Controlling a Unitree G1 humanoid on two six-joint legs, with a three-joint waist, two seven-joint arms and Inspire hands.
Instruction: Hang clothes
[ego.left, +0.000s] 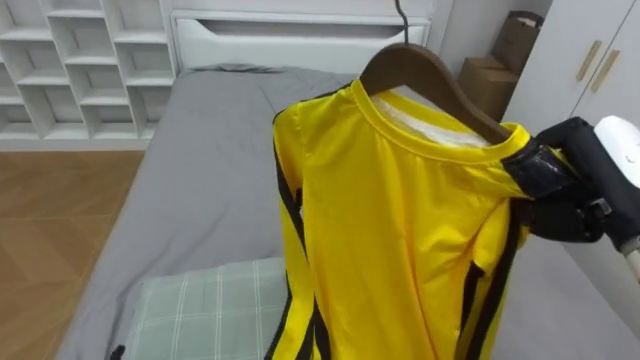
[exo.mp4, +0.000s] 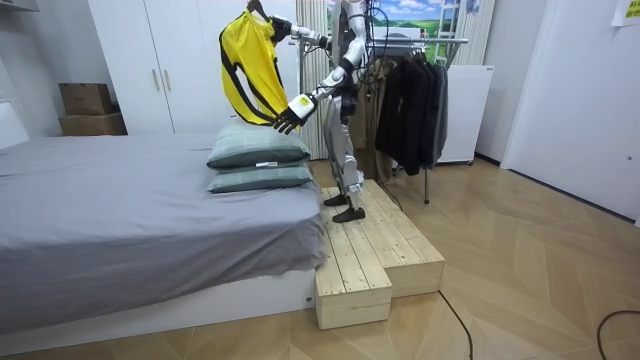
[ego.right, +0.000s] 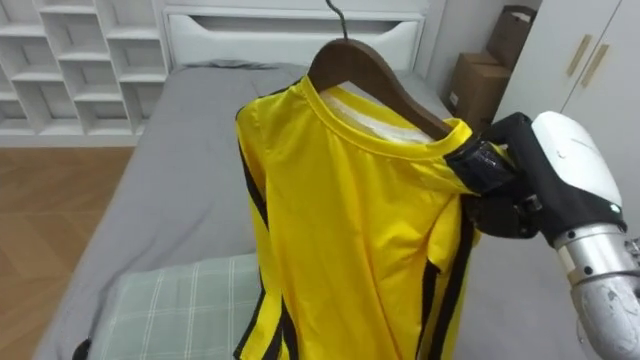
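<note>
Right robot hand (ego.right: 505, 200) clenches the hanger end through the yellow shirt (ego.right: 340, 230) at one shoulder, high over the bed (ego.left: 200, 180); left robot hand (exo.mp4: 288, 113) hangs loose. Held so off-centre, the hanger (ego.right: 385, 88) may tip and shed it.

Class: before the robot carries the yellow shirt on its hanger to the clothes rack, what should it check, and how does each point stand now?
1. Right hand curled round the brown wooden hanger end: ok.
2. Yellow black-striped shirt collar seated on the hanger: ok.
3. Thin metal hook free of cloth: ok.
4. Left hand open, holding nothing: ok.
5. Robot facing the metal clothes rack: not ok, it stands behind.
6. Free room among the rack's dark garments: cannot tell.
</note>
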